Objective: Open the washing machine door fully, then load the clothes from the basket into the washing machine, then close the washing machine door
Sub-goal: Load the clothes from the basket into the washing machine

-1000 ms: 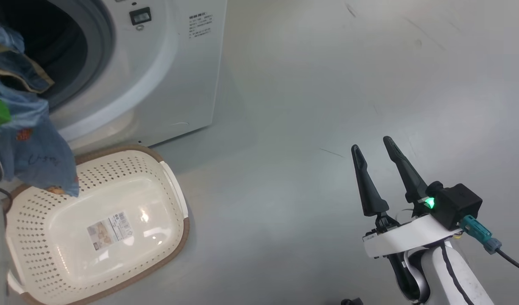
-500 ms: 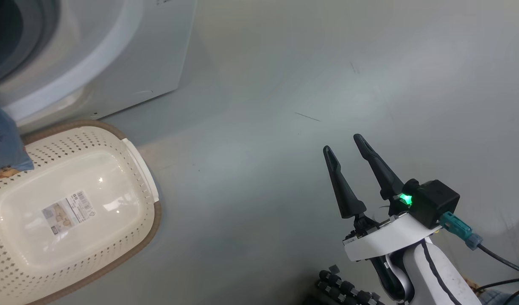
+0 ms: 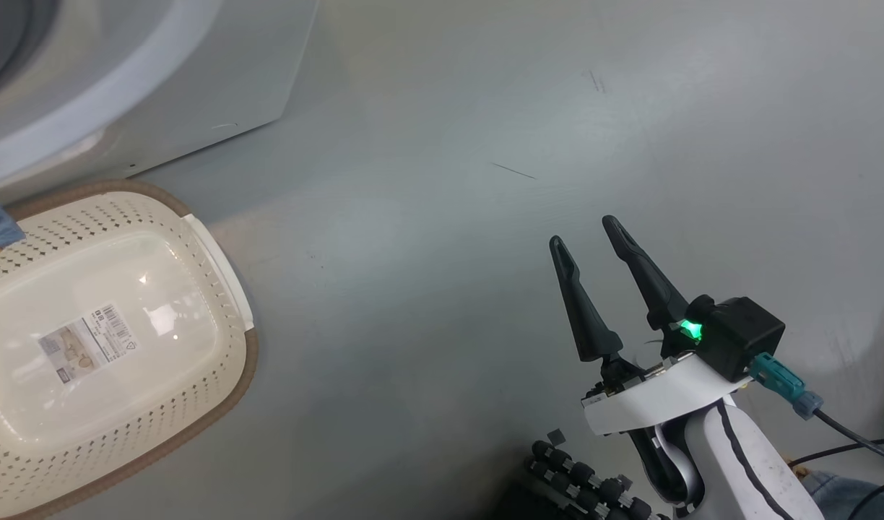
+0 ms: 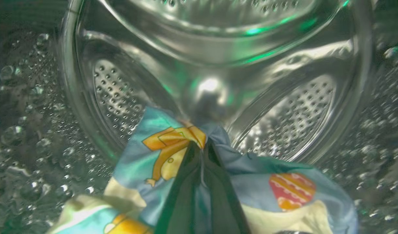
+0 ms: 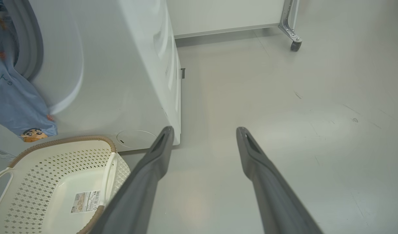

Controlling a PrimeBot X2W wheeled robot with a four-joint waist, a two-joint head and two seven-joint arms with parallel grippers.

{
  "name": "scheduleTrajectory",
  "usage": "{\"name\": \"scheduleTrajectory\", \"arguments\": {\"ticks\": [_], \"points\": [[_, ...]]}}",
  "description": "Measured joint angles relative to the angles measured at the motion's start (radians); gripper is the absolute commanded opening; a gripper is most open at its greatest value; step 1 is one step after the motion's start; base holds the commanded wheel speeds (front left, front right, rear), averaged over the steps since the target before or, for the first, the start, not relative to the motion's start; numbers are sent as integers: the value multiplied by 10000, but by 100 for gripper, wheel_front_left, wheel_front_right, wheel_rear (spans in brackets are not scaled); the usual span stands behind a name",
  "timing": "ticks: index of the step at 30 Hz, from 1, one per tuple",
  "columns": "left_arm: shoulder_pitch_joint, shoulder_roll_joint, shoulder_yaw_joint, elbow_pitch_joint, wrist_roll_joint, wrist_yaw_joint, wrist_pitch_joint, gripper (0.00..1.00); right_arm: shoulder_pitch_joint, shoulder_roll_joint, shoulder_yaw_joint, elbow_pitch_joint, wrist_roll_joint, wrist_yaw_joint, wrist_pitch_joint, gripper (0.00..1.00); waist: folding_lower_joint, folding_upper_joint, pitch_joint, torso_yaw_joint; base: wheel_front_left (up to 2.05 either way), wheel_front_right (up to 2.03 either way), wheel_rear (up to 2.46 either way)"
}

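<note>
Left gripper (image 4: 200, 148): its two dark fingers are pinching together on a fold of the clothes (image 4: 147, 152), well inside the perforated steel drum (image 4: 283, 107).
Clothes: the held bunch is reaching into the drum. From the right wrist, a light-blue length (image 5: 13, 100) is hanging out of the opening and down the front of the washing machine (image 5: 121, 81), with its lower edge just above the basket (image 5: 33, 182). I cannot tell whether they are touching.
Basket: it is sitting on the grey floor (image 3: 442, 253) just in front of the washing machine (image 3: 196, 87), with the label sticker (image 3: 87, 343) showing on its bottom.
Right gripper (image 3: 583, 231): it is hovering over bare floor, well apart from the basket (image 3: 196, 404). Its fingers are standing spread and grasping nothing, and a green light (image 3: 691, 330) is glowing at its base.
Right wrist view: the same spread fingers (image 5: 153, 169) are pointing past the machine's corner.
</note>
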Motion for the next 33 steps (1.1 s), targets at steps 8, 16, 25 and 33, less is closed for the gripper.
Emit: {"name": "scheduleTrajectory", "arguments": {"ticks": [8, 16, 25, 33], "points": [[52, 88, -226, 1394, 412, 2, -127, 19, -33, 0, 71, 146, 0, -73, 0, 100, -1, 0, -32, 46, 0, 0, 0], [96, -21, -516, 2487, 798, 213, -257, 100, -39, 0, 25, 251, -2, -94, 0, 100, -1, 0, -331, 148, 0, 0, 0], [196, -625, -807, 3419, 1106, 445, -330, 100, -42, -4, -125, 424, -84, -161, 0, 100, -1, 0, -805, 383, 0, 0, 0], [377, -1670, -573, 3871, 729, 523, -736, 100, -44, -10, -502, 485, -286, -161, 0, 100, -1, 0, -1196, 826, 0, 0, 0]]}}
